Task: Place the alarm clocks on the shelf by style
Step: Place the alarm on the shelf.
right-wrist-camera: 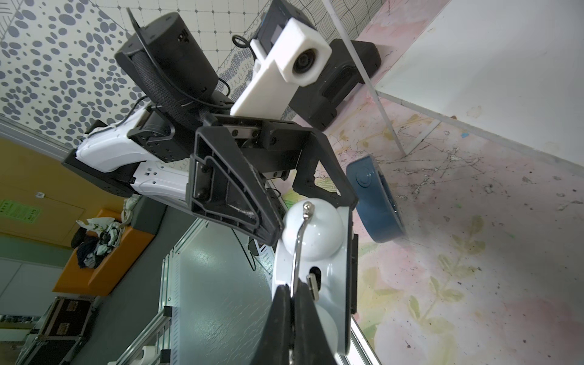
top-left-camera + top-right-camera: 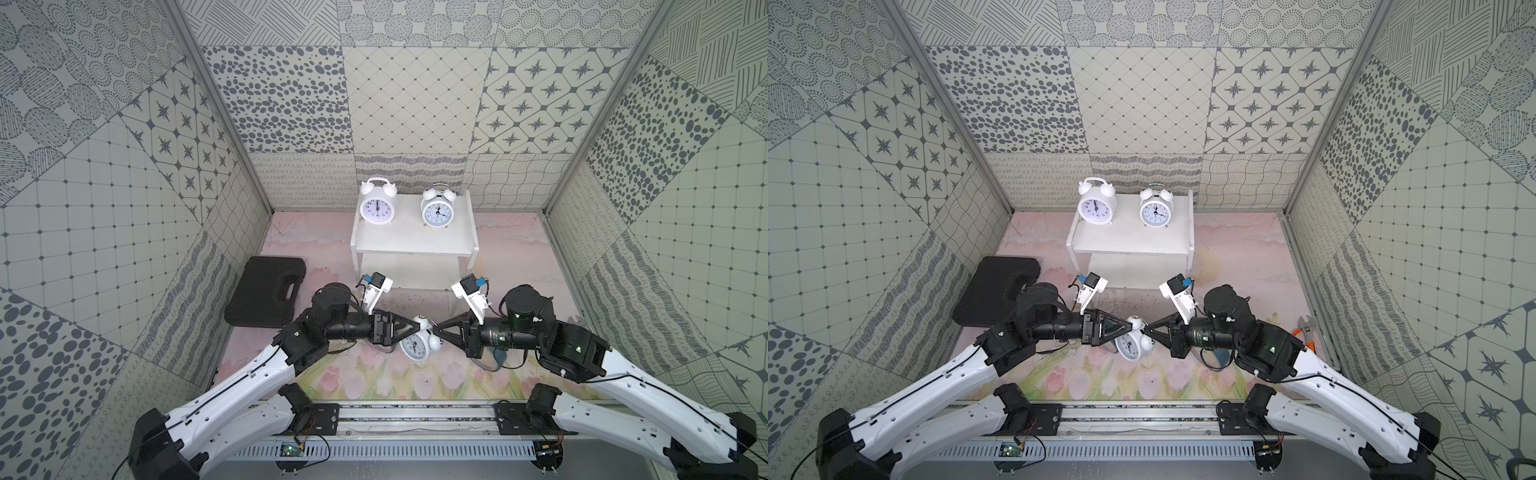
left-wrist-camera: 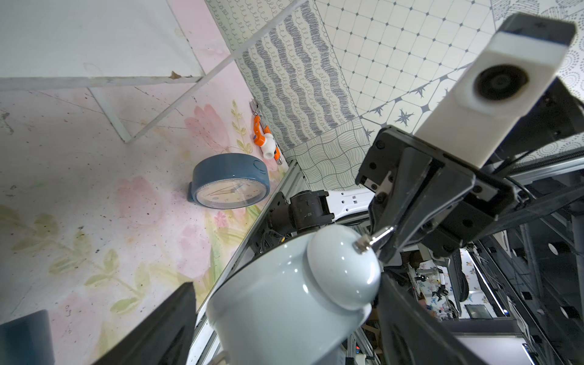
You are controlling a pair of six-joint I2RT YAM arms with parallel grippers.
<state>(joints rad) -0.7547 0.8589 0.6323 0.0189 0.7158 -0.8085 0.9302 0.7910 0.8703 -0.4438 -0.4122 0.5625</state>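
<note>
The shelf [image 2: 415, 239] stands at the back of the table. Two white clocks stand on its top board. The first white clock [image 2: 376, 208] is at the end nearest the black case [image 2: 266, 291]. The second white clock [image 2: 437, 212] is at the other end. Both stand up straight with their bells on top. Their faces look out from the shelf toward the arms.

The third white clock [image 2: 415, 344] is up in the air in front of the shelf, between the two grippers. It is tipped over. The line from its feet to its bells slants, with the bells toward the right gripper [image 2: 434, 330] and a bit toward the shelf. Its face looks up and away from the shelf.

The right gripper is closed tight on the clock's thin metal handle [image 1: 298, 240]. The left gripper [image 2: 412, 328] is wide open, with one finger on each side of the clock's body. I cannot tell if those fingers touch it.

The first blue clock [image 3: 230, 181] stands on its edge on the table in front of the shelf, face turned away from the shelf. The second blue clock [image 1: 376, 202] sits on the table near a thin leg of the shelf.
</note>
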